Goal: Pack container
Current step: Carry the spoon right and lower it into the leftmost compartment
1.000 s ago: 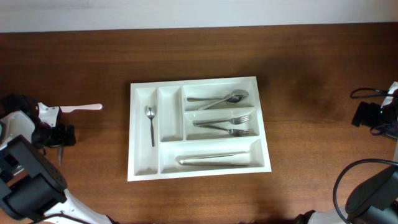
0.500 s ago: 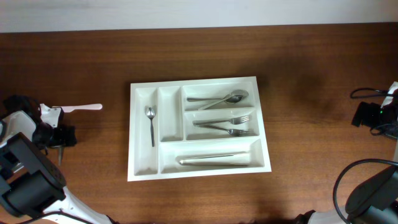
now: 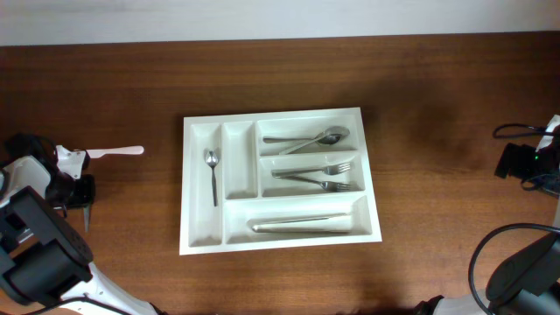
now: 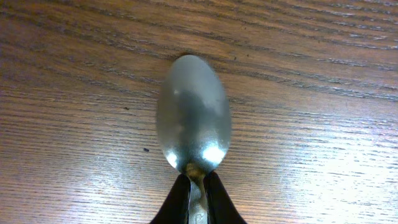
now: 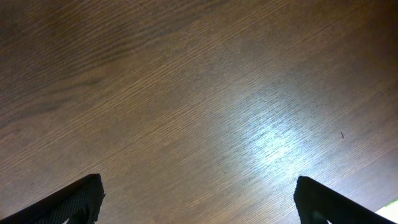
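Now, seen from above, the left gripper (image 3: 79, 198) near the table's (image 3: 437, 105) left edge looks narrower than a second ago. The tray (image 3: 237, 166), white glossy plastic, sits unmoved mid-table with a small spoon (image 3: 212, 175), bigger spoons (image 3: 311, 137), forks (image 3: 319, 177) and knives (image 3: 297, 225) in separate compartments.

At the left wrist, the black fingers (image 4: 174, 200) are pinched tight on the neck of a steel spoon (image 4: 193, 115). Its smooth oval bowl glints against grained brown wood.

At the right wrist, the right gripper (image 5: 199, 196) stands spread wide, holding nothing, over wood with a soft sheen.
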Tool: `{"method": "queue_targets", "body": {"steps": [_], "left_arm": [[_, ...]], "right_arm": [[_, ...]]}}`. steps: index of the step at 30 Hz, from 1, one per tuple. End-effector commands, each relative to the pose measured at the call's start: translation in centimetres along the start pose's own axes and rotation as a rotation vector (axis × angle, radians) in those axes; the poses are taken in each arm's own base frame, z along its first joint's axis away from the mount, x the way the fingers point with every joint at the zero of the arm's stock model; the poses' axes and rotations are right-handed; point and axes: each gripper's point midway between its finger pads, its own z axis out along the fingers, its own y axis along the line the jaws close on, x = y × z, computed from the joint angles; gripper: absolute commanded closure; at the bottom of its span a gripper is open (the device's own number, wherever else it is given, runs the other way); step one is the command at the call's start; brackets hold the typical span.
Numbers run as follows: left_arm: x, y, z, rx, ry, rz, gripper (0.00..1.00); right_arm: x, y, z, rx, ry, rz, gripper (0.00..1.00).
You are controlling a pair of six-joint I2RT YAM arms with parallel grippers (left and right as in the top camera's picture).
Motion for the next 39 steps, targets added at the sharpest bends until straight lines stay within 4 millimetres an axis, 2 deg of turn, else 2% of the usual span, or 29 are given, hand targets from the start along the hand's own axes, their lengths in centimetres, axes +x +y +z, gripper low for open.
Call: {"method": "queue_targets", "body": {"steps": [1, 8, 17, 31, 35, 39], "left_arm": [[0.8, 0.0, 1.1, 0.006, 0.035, -0.001, 0.98], [0.3, 0.0, 0.9, 0.000, 0.025, -0.032, 0.98], [-1.7, 0.1, -0.3, -0.018, -0.011, -0.032, 0.98], [-3.8, -2.7, -1.3, -0.011, -0.017, 0.054, 0.98], [-5.1, -3.8, -2.6, -0.010, -0.025, 0.089, 0.98], [-7.2, -5.2, -5.3, -0.011, -0.044, 0.121, 0.98]], "right_arm": [[0.0, -0.2, -0.2, 0.001, -0.007, 0.015, 0.01], [0.0, -0.2, -0.2, 0.001, -0.007, 0.015, 0.01], [0.0, -0.2, -0.2, 0.001, -0.007, 0.015, 0.01], [0.0, -0.2, -0.2, 0.001, -0.007, 0.015, 0.01], [0.0, -0.2, -0.2, 0.001, -0.007, 0.014, 0.01], [0.0, -0.2, -0.2, 0.001, -0.007, 0.015, 0.01]]}}
